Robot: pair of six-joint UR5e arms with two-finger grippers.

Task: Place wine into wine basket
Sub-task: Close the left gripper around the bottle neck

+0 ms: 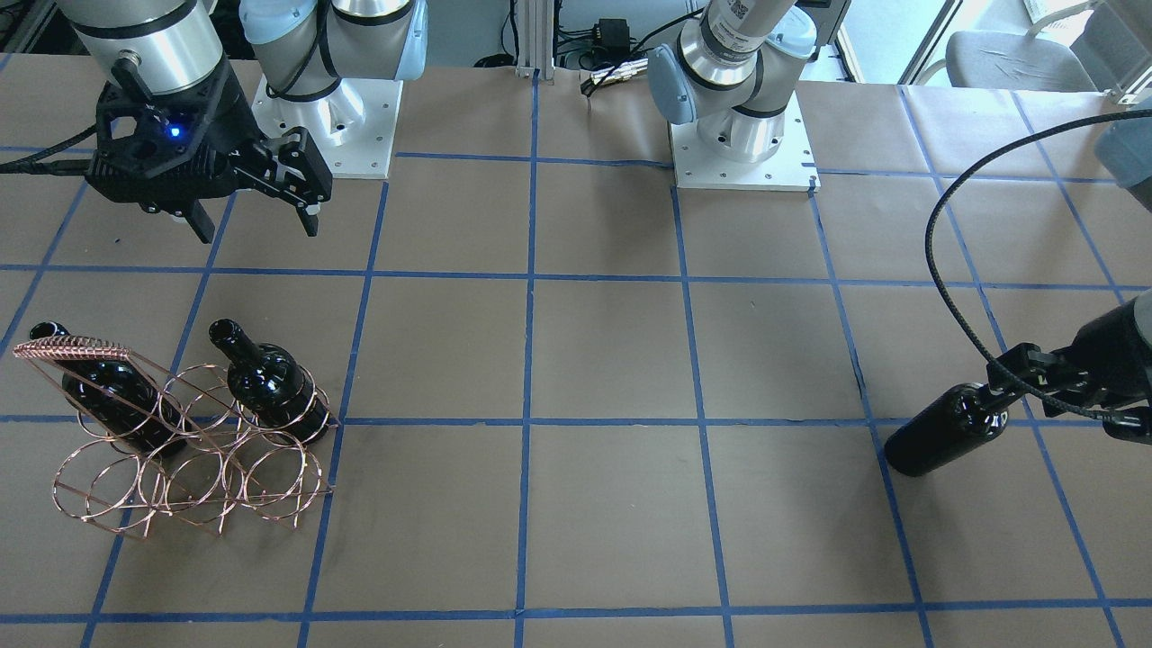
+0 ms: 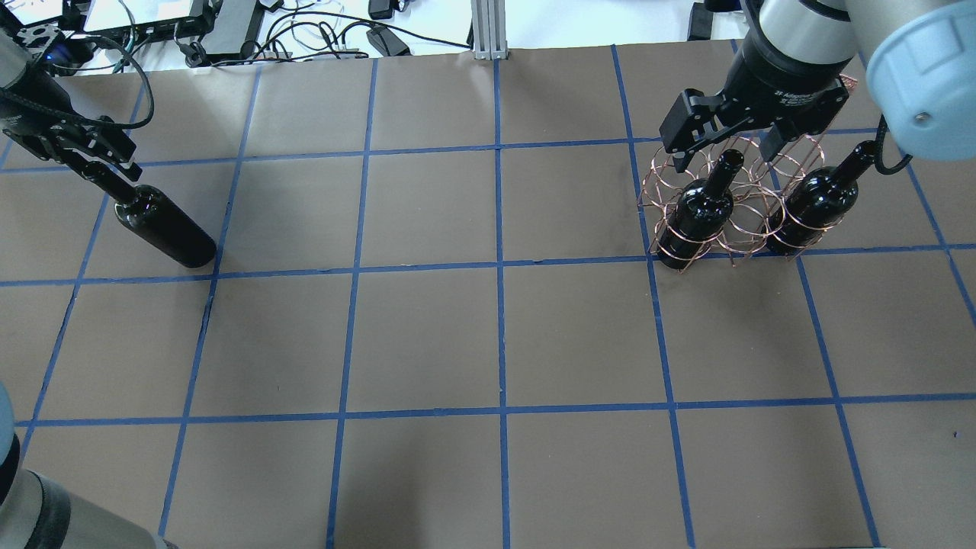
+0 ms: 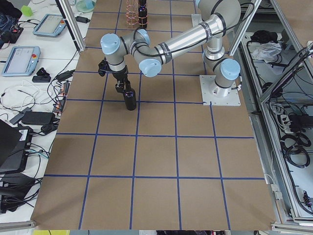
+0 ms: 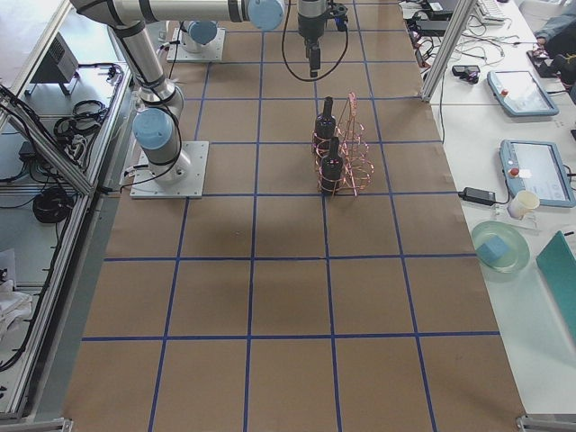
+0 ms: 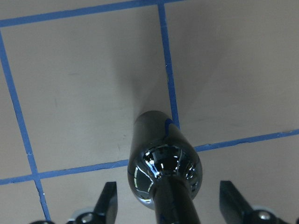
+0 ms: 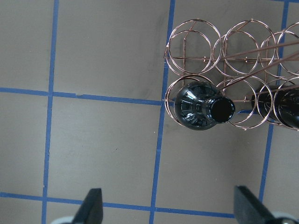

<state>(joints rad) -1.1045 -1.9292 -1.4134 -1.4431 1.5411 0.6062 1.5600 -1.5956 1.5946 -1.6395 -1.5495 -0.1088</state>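
A glossy black wine bottle (image 2: 164, 232) stands upright on the table at my far left; it also shows in the front view (image 1: 945, 441). My left gripper (image 2: 103, 164) is open, with its fingers (image 5: 110, 200) apart on either side of the bottle's neck and not touching it. The copper wire wine basket (image 2: 732, 229) stands at my right and holds two identical bottles (image 2: 705, 210) (image 2: 816, 202). My right gripper (image 2: 724, 158) is open and empty, above the basket and to one side of the nearer bottle's mouth (image 6: 222, 109).
The brown paper table (image 2: 496, 343) carries a grid of blue tape lines. Several basket rings (image 6: 196, 46) hold nothing. The arm bases (image 1: 738, 135) stand at the table's back edge. Cables lie beyond the far edge (image 2: 305, 30).
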